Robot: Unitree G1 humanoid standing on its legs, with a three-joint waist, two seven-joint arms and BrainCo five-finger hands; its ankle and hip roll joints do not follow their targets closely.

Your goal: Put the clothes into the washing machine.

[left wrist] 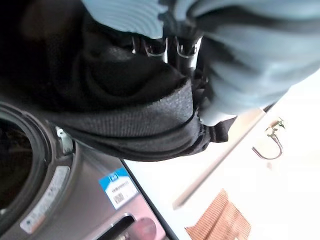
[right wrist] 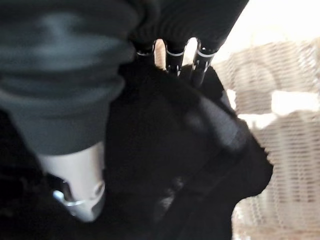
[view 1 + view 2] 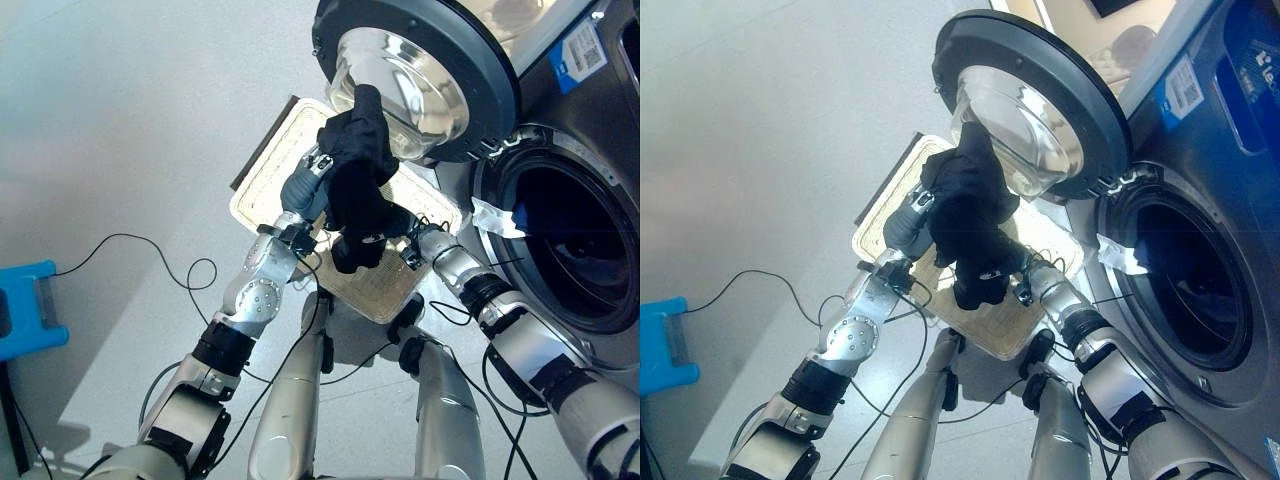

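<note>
A black garment hangs bunched in the air between my two hands, over a white woven basket on the floor. My left hand grips the garment's left side, fingers curled into the cloth. From the right, my right hand reaches for the lower part, its fingers spread open at the black cloth. The washing machine's drum opening gapes dark to the right of the garment. Its round glass door is swung open just behind the cloth.
A small white piece lies on the drum's rim at its left edge. A blue object sits on the pale floor far to the left. The basket shows close under my right hand.
</note>
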